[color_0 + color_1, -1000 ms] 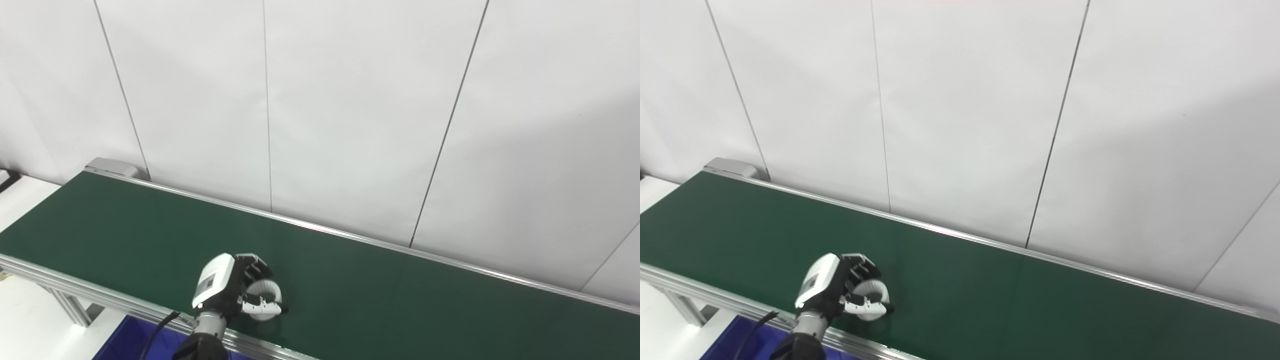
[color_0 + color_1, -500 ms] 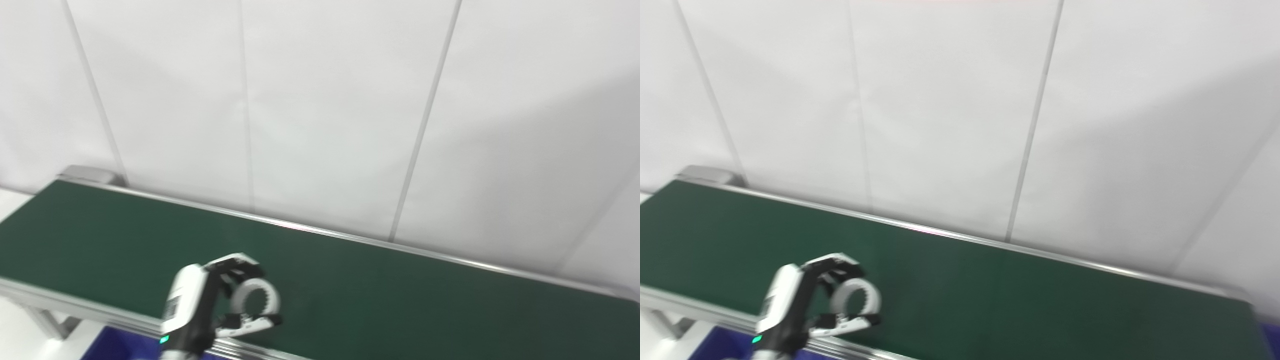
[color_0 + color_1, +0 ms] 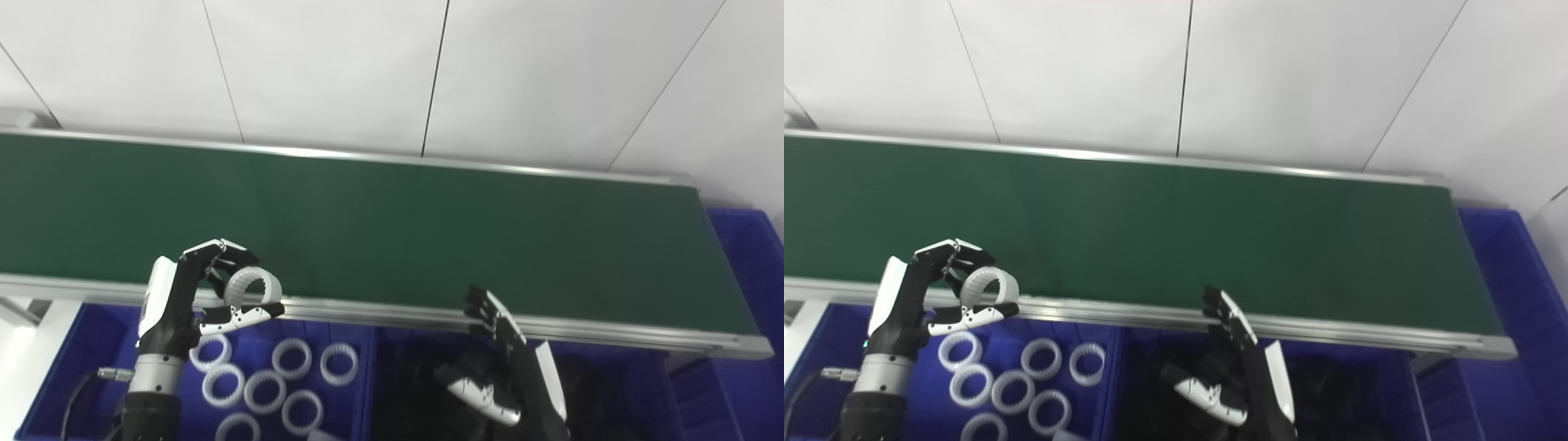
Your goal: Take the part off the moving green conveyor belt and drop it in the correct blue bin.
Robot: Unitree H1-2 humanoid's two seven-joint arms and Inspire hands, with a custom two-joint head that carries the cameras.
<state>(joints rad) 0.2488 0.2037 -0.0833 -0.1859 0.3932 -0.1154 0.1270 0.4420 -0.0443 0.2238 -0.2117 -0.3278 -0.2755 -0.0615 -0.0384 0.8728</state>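
The left hand (image 3: 184, 294) is holding a white toothed ring (image 3: 252, 286) between its fingers (image 3: 211, 254) above and its thumb below, fingers curled round the ring's rim. The ring is sitting upright in that grip, raised over the belt's near rail (image 3: 380, 311) and above the left bin (image 3: 73, 349), where more white rings (image 3: 264, 391) are lying flat on the blue floor. The right hand (image 3: 511, 367) is hovering with its fingers spread and slightly bent, gripping nothing, over the middle bin (image 3: 612, 392), which is holding dark parts too shadowed to make out. The belt (image 3: 429, 226) is lying bare and green beyond both hands. Another bin (image 3: 750, 257) is standing at the belt's right end.
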